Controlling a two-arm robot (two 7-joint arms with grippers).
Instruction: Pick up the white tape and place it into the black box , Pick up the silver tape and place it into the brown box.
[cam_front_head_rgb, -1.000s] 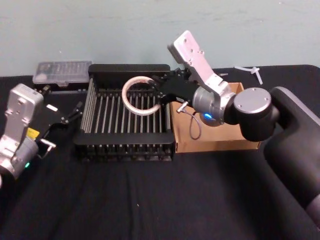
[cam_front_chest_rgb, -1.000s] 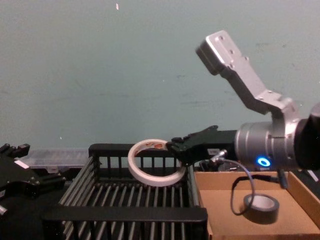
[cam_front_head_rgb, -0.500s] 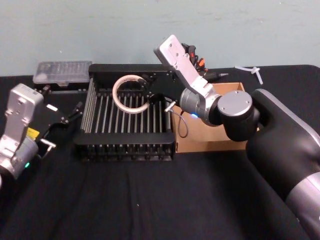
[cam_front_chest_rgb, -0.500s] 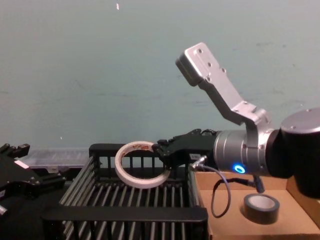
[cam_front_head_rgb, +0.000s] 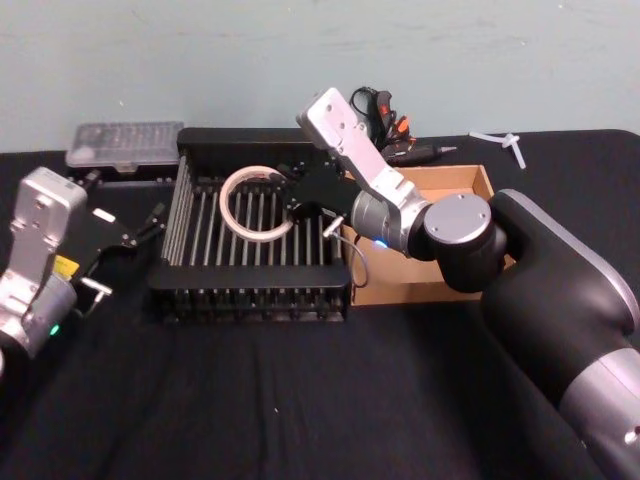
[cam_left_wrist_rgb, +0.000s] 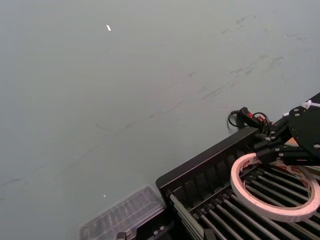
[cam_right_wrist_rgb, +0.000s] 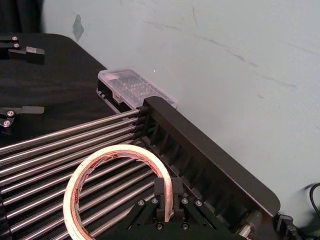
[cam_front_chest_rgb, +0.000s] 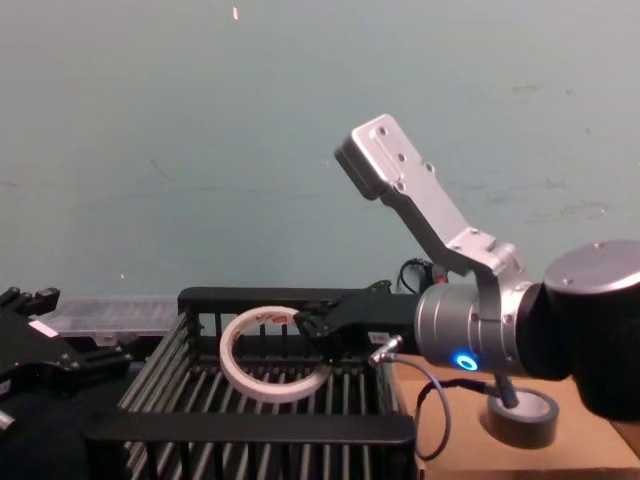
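Note:
My right gripper (cam_front_head_rgb: 293, 195) is shut on the rim of the white tape (cam_front_head_rgb: 226, 212), a wide flat ring held tilted just above the slatted floor of the black box (cam_front_head_rgb: 250, 300). In the right wrist view the fingers (cam_right_wrist_rgb: 161, 192) pinch the ring (cam_right_wrist_rgb: 115, 151) from both sides, close to the box's far rail (cam_right_wrist_rgb: 200, 155). The chest view shows the ring (cam_front_chest_rgb: 270, 393) below the top rails. The silver tape (cam_front_chest_rgb: 525, 415) lies in the brown box (cam_front_chest_rgb: 470, 465), right of the black box. My left gripper (cam_front_head_rgb: 152, 222) is held open above the table left of the black box.
A clear plastic case (cam_front_head_rgb: 125, 145) sits behind the black box's far left corner. Black and orange tools (cam_front_head_rgb: 385, 115) and a small white piece (cam_front_head_rgb: 505, 143) lie at the back of the black-covered table. The wall stands close behind.
My right gripper has carried the white tape leftward and lower, from near the black box's right wall to over its middle slats. The left arm has not moved.

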